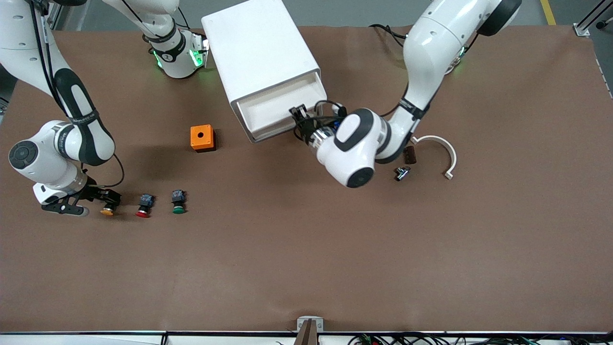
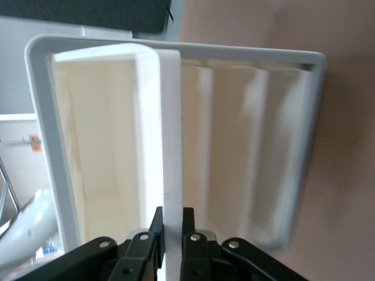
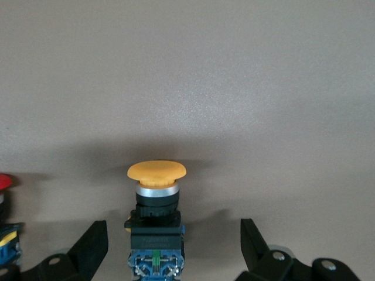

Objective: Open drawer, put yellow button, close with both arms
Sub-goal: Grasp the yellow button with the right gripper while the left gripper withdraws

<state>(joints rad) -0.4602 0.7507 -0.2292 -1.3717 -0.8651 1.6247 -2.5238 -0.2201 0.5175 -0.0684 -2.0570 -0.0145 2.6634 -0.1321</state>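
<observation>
The white cabinet (image 1: 261, 52) lies at the robots' edge of the table with its uppermost drawer (image 1: 280, 108) pulled partly out. My left gripper (image 1: 298, 114) is shut on the drawer's front panel (image 2: 170, 129); in the left wrist view the left gripper (image 2: 171, 215) has a finger on each face of the panel. The yellow button (image 1: 107, 211) lies on the table toward the right arm's end. My right gripper (image 1: 111, 198) is open around it. In the right wrist view the yellow button (image 3: 156, 171) lies between the spread fingers of the right gripper (image 3: 174, 231), untouched.
A red-capped button (image 1: 143, 206) and a green-capped button (image 1: 178, 201) lie beside the yellow one. An orange box (image 1: 202, 138) stands near the cabinet. A white curved piece (image 1: 450, 149), a brown block (image 1: 409, 155) and a small metal part (image 1: 402, 173) lie by the left arm.
</observation>
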